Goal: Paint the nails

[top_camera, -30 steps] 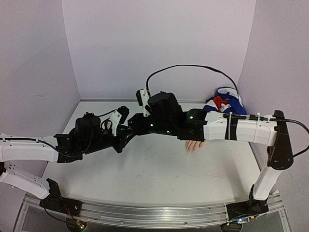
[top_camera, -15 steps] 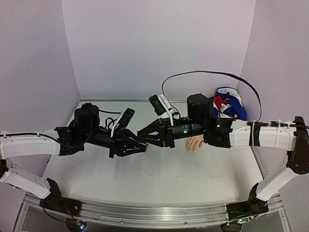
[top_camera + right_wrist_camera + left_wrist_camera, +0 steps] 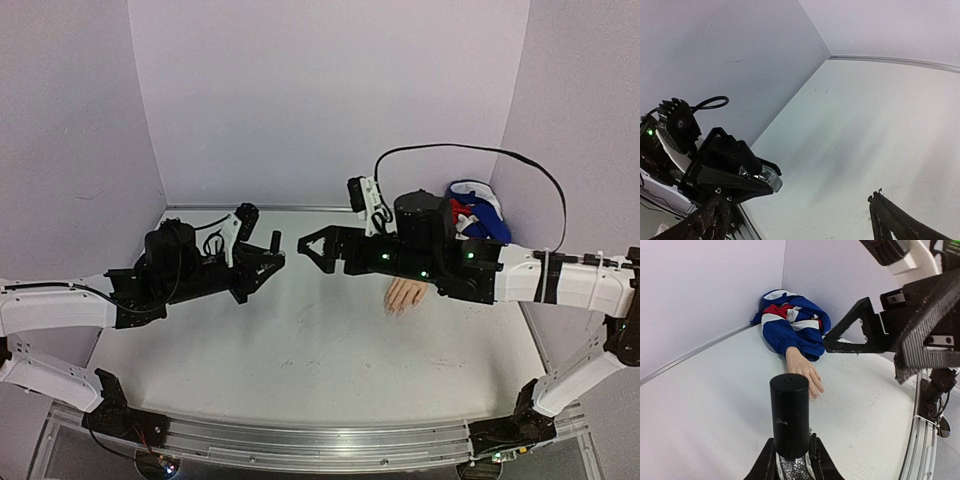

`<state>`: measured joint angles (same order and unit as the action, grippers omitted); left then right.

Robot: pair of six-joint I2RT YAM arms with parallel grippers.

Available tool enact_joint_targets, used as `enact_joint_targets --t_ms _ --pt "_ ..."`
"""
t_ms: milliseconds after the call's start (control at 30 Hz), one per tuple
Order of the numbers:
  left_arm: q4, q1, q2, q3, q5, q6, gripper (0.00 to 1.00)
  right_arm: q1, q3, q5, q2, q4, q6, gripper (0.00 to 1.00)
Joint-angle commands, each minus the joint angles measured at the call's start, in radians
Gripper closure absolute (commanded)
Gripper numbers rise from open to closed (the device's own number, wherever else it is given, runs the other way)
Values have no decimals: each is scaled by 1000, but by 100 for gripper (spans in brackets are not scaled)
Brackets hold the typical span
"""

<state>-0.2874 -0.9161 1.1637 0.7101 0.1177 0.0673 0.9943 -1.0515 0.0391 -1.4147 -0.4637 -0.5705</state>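
**Lilac booth, white table: polish bottle capped, nothing painted yet**

Pale lilac walls (image 3: pixel 330 100) close in a white table (image 3: pixel 300 350), and both arms meet above its middle. The left gripper (image 3: pixel 266 261) is clenched on a small bottle (image 3: pixel 790 467) with a glittery body and a tall dark cap (image 3: pixel 789 412), holding it upright. The right gripper (image 3: pixel 310 246) faces it from just beside, its jaws spread wide and empty, as the right wrist view confirms.

The nails (image 3: pixel 816 391) sit at the fingertips of the mannequin hand (image 3: pixel 804 371), which lies flat on the table to the right, fingers toward the near edge. Its blue, white and red sleeve (image 3: pixel 790 322) is bunched into the far right corner. They are too small to tell whether any polish is on them.

The step in hand looks like uncapping.

- **Slipping bottle.** The left jaws hold only the low part of the bottle. A twist on the cap could turn the whole bottle in that grip, or tip it.
- **Missed cap.** If the right jaws close off-centre, they could knock the bottle aside rather than seize the cap.
- **Spilled polish.** Once open, any tilt of the bottle would let polish run onto the table.

Around the work, the right forearm passes above the wrist of the mannequin hand, hiding that part from the overhead camera. A black cable (image 3: pixel 450 150) arches above that arm and could snag as the wrist turns. Between the bottle and the nails the table is bare.
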Motion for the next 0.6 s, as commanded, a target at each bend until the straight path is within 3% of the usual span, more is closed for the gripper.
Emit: enact_joint_targets --t_ms 0,167,400,567 --pt "-37 -6 -2 -2 -108 -11 100 76 -157 -183 -97 31 -48 8" --pt "-22 -20 -36 -24 -157 -15 100 128 -333 -294 -255 122 -66 25" --pt "12 -29 -100 -58 -159 -15 100 162 -506 -351 -392 207 -75 68" --pt "14 -30 -125 -71 -164 -8 100 177 -554 -340 -449 224 -91 68"
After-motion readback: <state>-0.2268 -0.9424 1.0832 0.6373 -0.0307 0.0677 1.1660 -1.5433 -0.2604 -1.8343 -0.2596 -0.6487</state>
